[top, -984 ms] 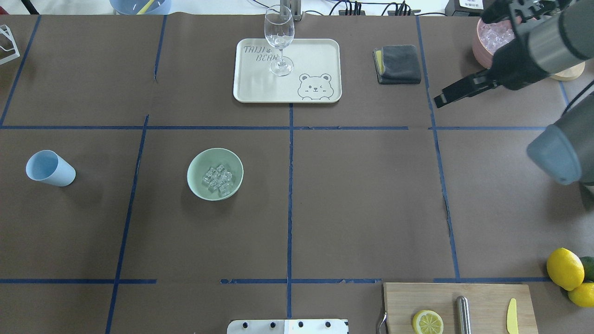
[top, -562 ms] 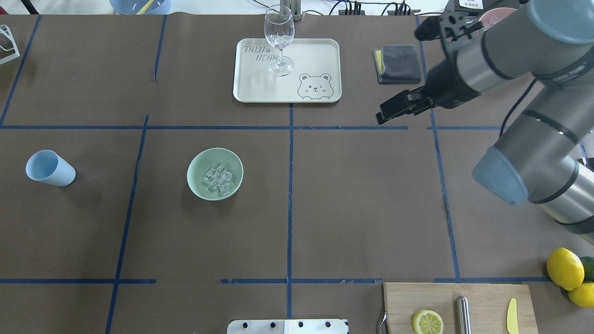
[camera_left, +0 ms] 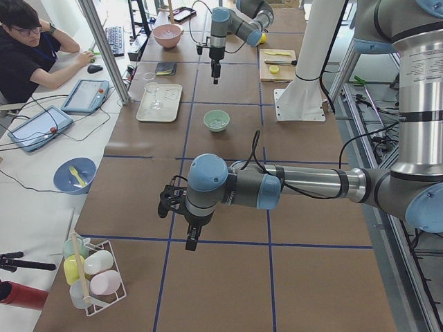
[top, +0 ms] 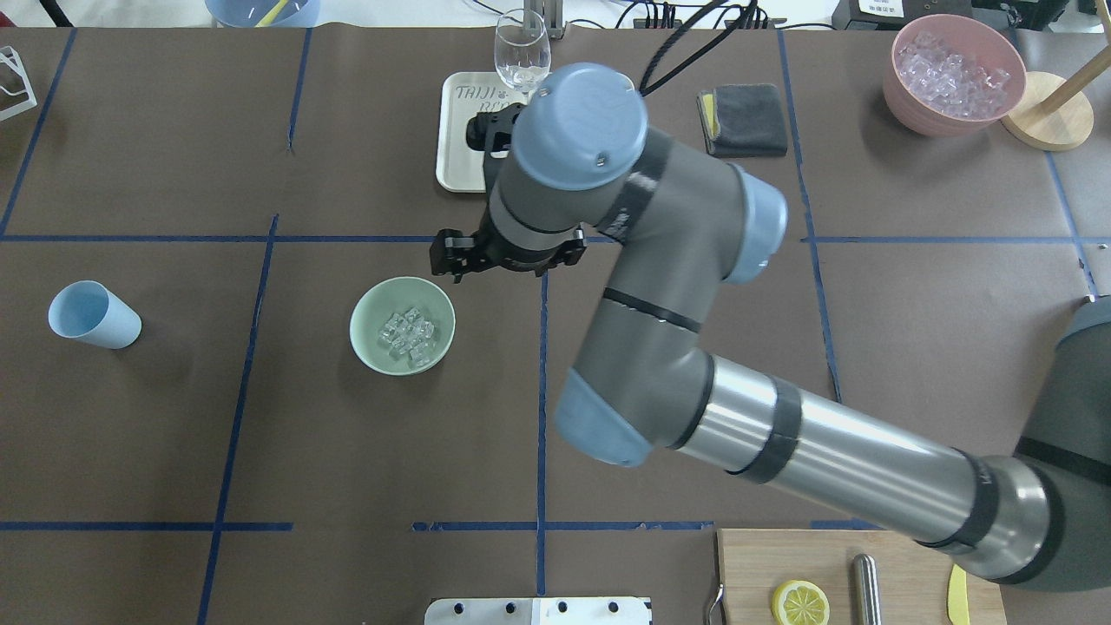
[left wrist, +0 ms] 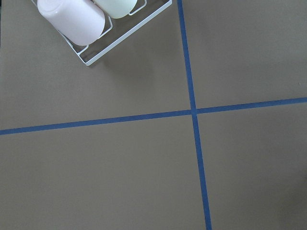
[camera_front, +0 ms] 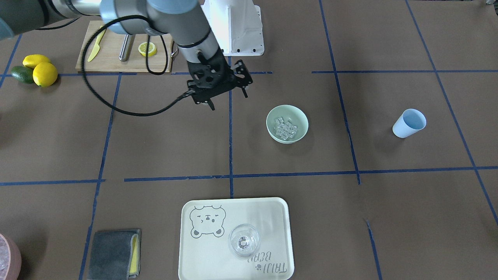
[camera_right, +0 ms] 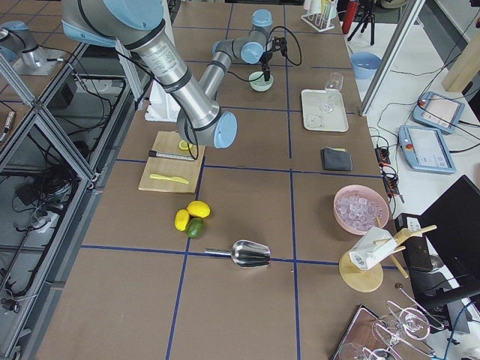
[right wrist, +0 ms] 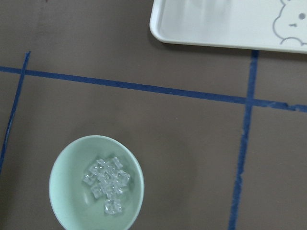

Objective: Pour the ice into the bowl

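Ice point(top: 406, 336) already in bowl point(top: 369, 351); pour looks done.
Right gripper point(camera_front: 212, 103) hovers near bowl, left gripper point(camera_left: 192, 240) parked aside; right jaws wide open, left jaw gap unreadable.

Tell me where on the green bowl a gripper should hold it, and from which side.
Probably the rim of the bowl, from straight above, one finger inside the wall and one outside. It stands upright, and the ice lies heaped in the middle, so the rim is free.
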`<move>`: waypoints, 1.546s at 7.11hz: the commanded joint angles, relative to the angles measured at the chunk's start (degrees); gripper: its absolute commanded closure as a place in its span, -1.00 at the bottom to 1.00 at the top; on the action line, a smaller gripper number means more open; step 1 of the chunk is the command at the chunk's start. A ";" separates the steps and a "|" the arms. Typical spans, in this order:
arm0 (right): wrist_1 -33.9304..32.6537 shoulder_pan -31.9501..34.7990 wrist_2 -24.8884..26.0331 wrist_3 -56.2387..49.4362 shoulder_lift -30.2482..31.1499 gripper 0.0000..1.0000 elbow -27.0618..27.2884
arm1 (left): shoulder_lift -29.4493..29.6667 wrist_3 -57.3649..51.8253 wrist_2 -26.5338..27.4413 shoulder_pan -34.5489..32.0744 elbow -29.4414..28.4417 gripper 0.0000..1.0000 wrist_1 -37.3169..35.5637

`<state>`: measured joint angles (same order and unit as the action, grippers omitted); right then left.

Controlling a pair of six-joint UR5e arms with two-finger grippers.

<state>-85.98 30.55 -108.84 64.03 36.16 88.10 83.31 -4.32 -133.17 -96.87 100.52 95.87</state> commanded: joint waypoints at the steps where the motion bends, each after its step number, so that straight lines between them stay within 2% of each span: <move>1: 0.63 -3.65 3.63 2.16 -8.46 -0.73 -14.84 | 0.01 -0.07 -0.07 0.02 0.03 -1.00 0.10; 4: 7.65 -4.45 3.98 4.26 -8.30 -0.64 -22.60 | 0.01 -0.07 -0.07 0.02 0.03 -1.00 0.10; 5: 7.76 -4.63 4.07 4.44 -8.39 -0.08 -22.62 | 0.01 -0.16 -0.07 0.02 0.03 -1.00 0.19; 6: 7.76 -4.63 3.99 4.44 -8.39 0.87 -22.62 | 0.01 -0.16 -0.07 0.10 0.03 -1.00 0.19; 7: 7.85 -4.97 4.07 4.53 -8.30 1.00 -22.62 | 0.01 -0.16 -0.07 0.10 0.03 -1.00 0.19; 10: 11.97 -4.89 3.99 7.49 -7.86 1.00 -21.49 | 0.10 -0.16 -0.07 0.10 0.03 -1.00 0.10; 11: 11.72 -3.32 3.29 6.91 -7.51 1.00 -20.61 | 0.01 -0.16 -1.90 0.10 -0.24 -1.00 0.10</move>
<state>-74.72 25.98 -104.97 70.43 28.34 66.47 83.39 -4.48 -133.67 -96.77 100.49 96.01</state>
